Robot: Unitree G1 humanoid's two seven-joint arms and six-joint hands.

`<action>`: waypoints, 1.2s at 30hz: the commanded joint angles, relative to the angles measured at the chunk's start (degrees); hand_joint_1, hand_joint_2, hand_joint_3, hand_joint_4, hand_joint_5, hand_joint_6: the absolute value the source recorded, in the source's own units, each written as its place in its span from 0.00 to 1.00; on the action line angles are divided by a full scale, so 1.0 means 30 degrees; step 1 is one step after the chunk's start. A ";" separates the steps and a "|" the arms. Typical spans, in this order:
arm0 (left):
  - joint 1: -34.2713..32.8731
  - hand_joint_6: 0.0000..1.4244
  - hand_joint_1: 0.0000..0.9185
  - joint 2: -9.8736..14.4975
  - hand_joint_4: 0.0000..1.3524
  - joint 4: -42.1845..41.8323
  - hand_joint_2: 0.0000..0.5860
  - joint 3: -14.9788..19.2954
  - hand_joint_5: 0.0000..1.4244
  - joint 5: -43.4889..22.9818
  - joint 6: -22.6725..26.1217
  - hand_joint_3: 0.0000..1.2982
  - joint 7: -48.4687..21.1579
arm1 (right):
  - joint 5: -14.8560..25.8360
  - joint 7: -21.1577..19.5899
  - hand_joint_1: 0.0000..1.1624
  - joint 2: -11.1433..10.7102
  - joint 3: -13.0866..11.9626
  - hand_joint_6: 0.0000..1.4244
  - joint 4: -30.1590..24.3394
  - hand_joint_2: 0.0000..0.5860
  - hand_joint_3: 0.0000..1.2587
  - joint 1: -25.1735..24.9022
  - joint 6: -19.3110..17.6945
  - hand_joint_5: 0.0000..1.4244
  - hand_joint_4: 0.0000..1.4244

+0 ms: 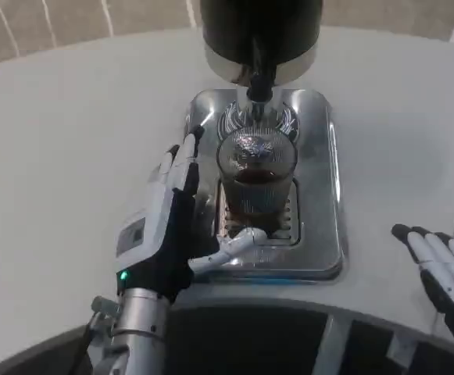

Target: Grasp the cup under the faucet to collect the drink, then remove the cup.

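A clear glass cup [255, 181] with dark drink in it stands on the shiny metal drip tray [320, 234], right below the black faucet [259, 84] of the dispenser [261, 31]. My left hand [168, 226] is just left of the cup, fingers stretched up along its side and thumb [230, 248] reaching across in front of its base. The fingers are spread and I cannot tell whether they touch the glass. My right hand [444, 273] hovers at the lower right above the table, fingers apart, holding nothing.
The drip tray's raised rim surrounds the cup. White table [70, 156] stretches to the left and right of the tray. The table's curved front edge [289, 308] runs just below the tray.
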 commanded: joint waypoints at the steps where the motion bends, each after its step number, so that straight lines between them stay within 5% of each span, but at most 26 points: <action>1: -0.0908 0.03 0.43 -0.0441 0.00 0.1466 0.09 -0.0067 0.00 -0.0392 -0.0600 0.00 0.0487 | -0.0194 0.0372 0.61 0.0393 0.0052 0.00 -0.0512 0.51 0.00 0.0583 0.0064 0.00 0.00; 10: -0.2526 0.05 0.44 -0.1290 0.00 0.4304 0.09 0.0052 0.03 -0.1228 -0.1528 0.00 0.1210 | -0.0075 0.0331 0.61 0.0673 -0.0334 0.00 -0.0771 0.50 0.00 0.1661 -0.0351 0.00 0.00; 27: -0.4179 0.20 0.50 -0.1349 0.00 0.7110 0.14 -0.0588 0.16 -0.1002 -0.2337 0.00 0.2515 | 0.0352 0.1023 0.60 0.0747 -0.0673 0.00 -0.0833 0.53 0.00 0.1529 -0.0174 0.00 0.00; 30: -0.4510 0.47 0.56 -0.1386 0.09 0.7678 0.15 -0.0836 0.32 -0.1019 -0.2430 0.06 0.2592 | 0.0575 0.1291 0.60 0.0793 -0.0856 0.00 -0.0965 0.54 0.00 0.1426 0.0020 0.00 0.00; 36: -0.5335 0.76 0.61 -0.2115 0.32 0.9235 0.15 -0.1355 0.54 -0.0765 -0.2029 0.28 0.3397 | 0.0506 0.1680 0.60 0.1039 -0.1055 0.00 -0.1597 0.55 0.00 0.1400 0.0456 0.00 0.00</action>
